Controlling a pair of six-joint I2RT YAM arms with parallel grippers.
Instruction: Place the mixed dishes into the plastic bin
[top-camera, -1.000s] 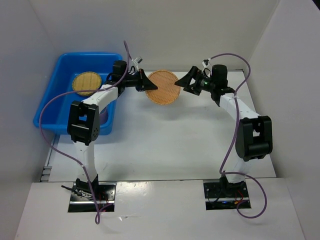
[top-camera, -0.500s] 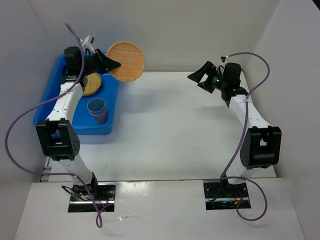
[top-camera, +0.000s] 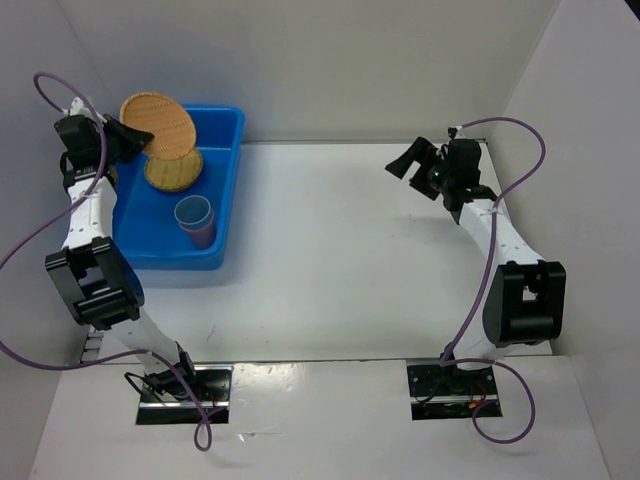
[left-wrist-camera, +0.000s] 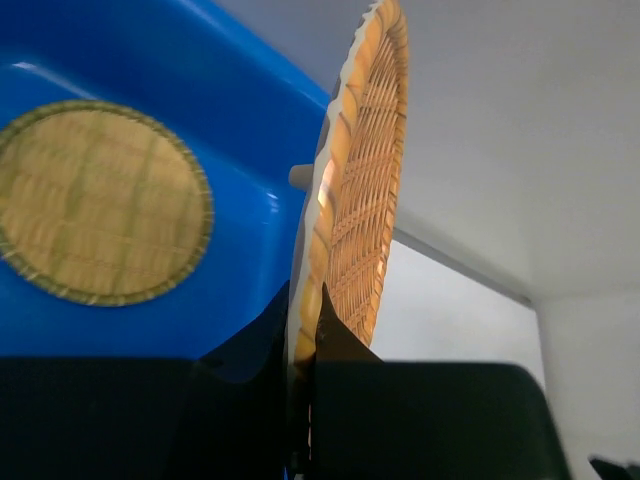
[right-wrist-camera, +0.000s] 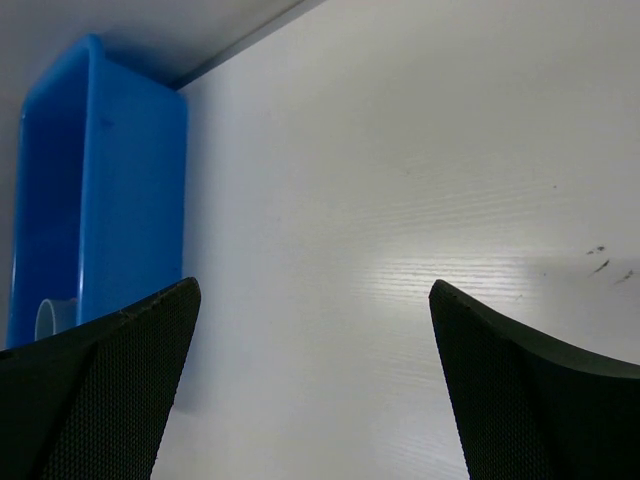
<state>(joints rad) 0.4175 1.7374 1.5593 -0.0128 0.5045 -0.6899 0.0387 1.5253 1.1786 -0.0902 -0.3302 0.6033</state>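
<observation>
My left gripper (top-camera: 127, 141) is shut on the rim of a tan woven bamboo disc (top-camera: 158, 124), holding it tilted on edge over the far left end of the blue plastic bin (top-camera: 228, 190). In the left wrist view the disc (left-wrist-camera: 366, 190) stands edge-on between the jaws of this gripper (left-wrist-camera: 305, 312). A second bamboo disc (top-camera: 173, 170) (left-wrist-camera: 100, 200) lies flat in the bin. A blue cup (top-camera: 192, 212) sits in a pink cup (top-camera: 205, 238) inside the bin. My right gripper (top-camera: 410, 161) (right-wrist-camera: 312, 288) stands open and empty over the table's far right.
White walls close in the table at the back and both sides; my left arm is near the left wall. The bin (right-wrist-camera: 100, 180) shows at the far left of the right wrist view, with a cup rim (right-wrist-camera: 52, 314) peeking above the finger.
My left arm has swung the bamboo disc from the back middle of the table leftward to over the bin. My right gripper has drawn back to the right, away from the disc.
</observation>
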